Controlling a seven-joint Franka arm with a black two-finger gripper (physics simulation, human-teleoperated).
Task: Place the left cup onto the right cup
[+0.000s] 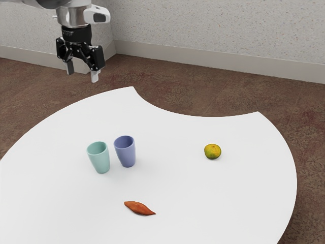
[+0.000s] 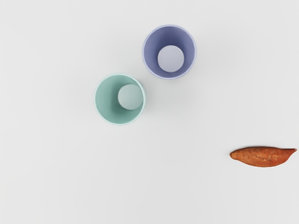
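White table (image 1: pixel 228 203) bears green cup (image 1: pixel 98 157) and purple cup (image 1: pixel 125 151) upright, mouths up; gripper (image 1: pixel 82 74) hangs spread, empty.

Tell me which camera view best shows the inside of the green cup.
The wrist view: it looks straight down into the green cup, showing its rim and empty bottom. The exterior view shows it from the side, upright beside the purple cup, interior mostly hidden.

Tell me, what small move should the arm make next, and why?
Probably lower the tool toward the green cup. The tool hangs high, open and empty, while the green cup stands upright beside the purple cup, apart from it, on the exterior view's left. It likely must be gripped before it can go onto the purple one.
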